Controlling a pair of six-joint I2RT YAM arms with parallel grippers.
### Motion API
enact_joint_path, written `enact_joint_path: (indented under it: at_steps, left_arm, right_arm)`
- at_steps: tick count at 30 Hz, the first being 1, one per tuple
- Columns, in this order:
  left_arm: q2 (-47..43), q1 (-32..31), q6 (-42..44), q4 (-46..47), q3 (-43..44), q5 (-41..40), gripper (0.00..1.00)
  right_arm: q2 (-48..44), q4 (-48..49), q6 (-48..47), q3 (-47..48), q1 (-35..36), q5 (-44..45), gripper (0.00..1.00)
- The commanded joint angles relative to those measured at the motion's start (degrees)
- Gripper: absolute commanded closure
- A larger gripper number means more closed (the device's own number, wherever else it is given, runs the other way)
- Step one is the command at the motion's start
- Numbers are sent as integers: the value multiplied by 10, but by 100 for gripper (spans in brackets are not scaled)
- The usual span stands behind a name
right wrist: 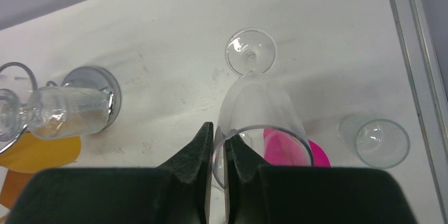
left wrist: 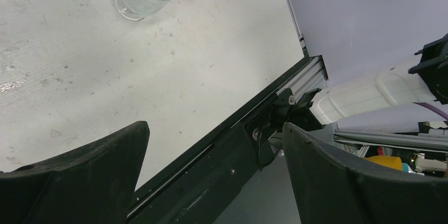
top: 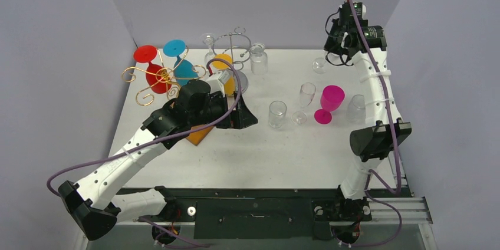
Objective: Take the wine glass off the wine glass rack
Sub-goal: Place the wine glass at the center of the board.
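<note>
My right gripper [top: 329,54] is at the back right of the table, shut on the rim of a clear wine glass [top: 319,65]. In the right wrist view the two fingers pinch the rim [right wrist: 214,147], and the glass [right wrist: 259,102] hangs away from them with its round foot [right wrist: 251,49] toward the table. The silver wine glass rack [top: 234,43] stands at the back centre, with clear glasses and an orange glass [top: 223,61] on it. My left gripper [top: 243,117] is open and empty, high over the table's middle; its jaws stand wide apart in the left wrist view [left wrist: 215,129].
A gold rack [top: 154,79] at the back left holds a red and a blue glass. A clear tumbler [top: 277,113], a clear flute [top: 306,99], a magenta glass [top: 330,101] and another tumbler [top: 355,107] stand right of centre. The rack's base [right wrist: 100,84] is left of the held glass.
</note>
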Motion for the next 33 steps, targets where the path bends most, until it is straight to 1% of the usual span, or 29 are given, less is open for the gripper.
enact_joint_path:
  at_steps: [1,8,9,11,23,33]
  left_arm:
    - [-26,-2,30,14,-7,-16,5]
    - [-32,-2,33,24,-19,-17,5]
    - [-33,-2,33,25,-20,-17,1]
    - [-35,-2,32,26,-23,-18,0]
    - [-41,-1,31,33,-33,-23,0]
    - [-39,13,32,35,-38,-16,0]
  right_arm:
    - [12,-10,-15,15,-15,23,100]
    - [58,-20,-25,7,-21,5,100]
    - [64,-21,-27,7,-21,5,100]
    - [74,-26,-30,8,-21,8,100]
    - [119,-35,-39,5,-15,-5,100]
    - [147,-38,-41,2,-13,-17,100]
